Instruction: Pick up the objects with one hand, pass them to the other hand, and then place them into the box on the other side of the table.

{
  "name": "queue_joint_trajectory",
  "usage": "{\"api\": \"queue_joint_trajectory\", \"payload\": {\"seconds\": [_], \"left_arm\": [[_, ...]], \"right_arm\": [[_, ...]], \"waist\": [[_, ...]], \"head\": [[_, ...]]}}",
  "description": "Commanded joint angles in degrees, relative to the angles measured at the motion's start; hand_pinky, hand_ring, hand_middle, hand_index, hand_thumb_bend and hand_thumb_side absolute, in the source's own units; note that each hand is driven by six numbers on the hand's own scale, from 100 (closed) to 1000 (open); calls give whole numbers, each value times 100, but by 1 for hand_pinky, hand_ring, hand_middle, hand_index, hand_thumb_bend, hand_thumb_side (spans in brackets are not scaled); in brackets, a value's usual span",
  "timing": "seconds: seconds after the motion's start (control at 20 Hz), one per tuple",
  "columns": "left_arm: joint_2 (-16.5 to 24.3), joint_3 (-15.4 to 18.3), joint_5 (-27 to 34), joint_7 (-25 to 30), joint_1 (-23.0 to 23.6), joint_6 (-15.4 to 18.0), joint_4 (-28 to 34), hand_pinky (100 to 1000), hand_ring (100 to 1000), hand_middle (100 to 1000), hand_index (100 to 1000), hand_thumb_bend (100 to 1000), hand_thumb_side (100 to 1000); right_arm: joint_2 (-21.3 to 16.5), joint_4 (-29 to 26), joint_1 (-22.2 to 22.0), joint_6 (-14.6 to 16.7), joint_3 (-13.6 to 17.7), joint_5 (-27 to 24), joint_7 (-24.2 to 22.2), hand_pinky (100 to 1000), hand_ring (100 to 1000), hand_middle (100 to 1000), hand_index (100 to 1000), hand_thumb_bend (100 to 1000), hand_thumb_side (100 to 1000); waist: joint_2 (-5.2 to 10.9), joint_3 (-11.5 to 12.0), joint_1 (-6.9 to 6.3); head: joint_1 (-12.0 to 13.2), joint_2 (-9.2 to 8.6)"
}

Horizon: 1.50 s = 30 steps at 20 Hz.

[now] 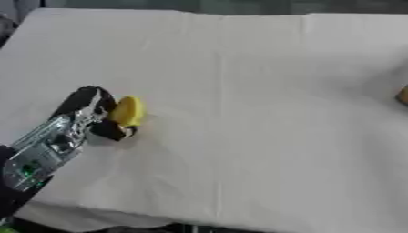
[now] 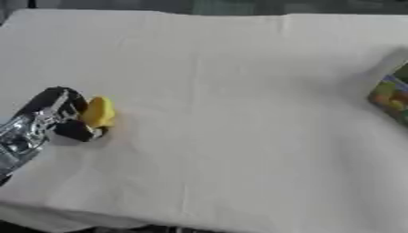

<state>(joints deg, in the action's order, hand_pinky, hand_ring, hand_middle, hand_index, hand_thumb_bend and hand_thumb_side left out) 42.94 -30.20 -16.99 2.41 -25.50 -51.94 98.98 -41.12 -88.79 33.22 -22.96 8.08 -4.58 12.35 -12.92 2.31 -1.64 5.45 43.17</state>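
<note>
Your left hand (image 1: 92, 113) curled round yellow object (image 1: 127, 110) at table's (image 1: 239, 91) 9 o'clock; box (image 2: 390, 95) at 3 o'clock.

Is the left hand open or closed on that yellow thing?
Closed: the left hand has its fingers curled round the yellow thing.

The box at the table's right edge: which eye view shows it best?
The right eye view. There the box shows a colourful printed side at the right edge of the table, though it is cut by the frame. The left eye view catches only a small brownish sliver of it at the frame's edge.
</note>
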Motion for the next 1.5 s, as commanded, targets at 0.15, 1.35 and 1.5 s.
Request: {"api": "queue_joint_trajectory", "payload": {"seconds": [0.15,1.35,1.5], "left_arm": [[252,145,-18,38,11,-3,162,659,626,537,511,272,101],[322,1032,-684,-94,-286,-3,1559,534,533,478,437,234,100],[93,945,-788,-105,-555,-3,1561,528,527,473,436,242,100]], "right_arm": [[-188,-83,58,1,42,-37,17,810,960,768,941,100,561],[-216,-85,43,17,61,-75,52,808,959,769,940,100,566],[-208,-83,45,13,59,-87,47,809,960,770,940,100,567]], "waist": [[139,18,-56],[183,156,-7],[190,149,2]], "head": [[46,-22],[186,-205],[171,-224]]}}
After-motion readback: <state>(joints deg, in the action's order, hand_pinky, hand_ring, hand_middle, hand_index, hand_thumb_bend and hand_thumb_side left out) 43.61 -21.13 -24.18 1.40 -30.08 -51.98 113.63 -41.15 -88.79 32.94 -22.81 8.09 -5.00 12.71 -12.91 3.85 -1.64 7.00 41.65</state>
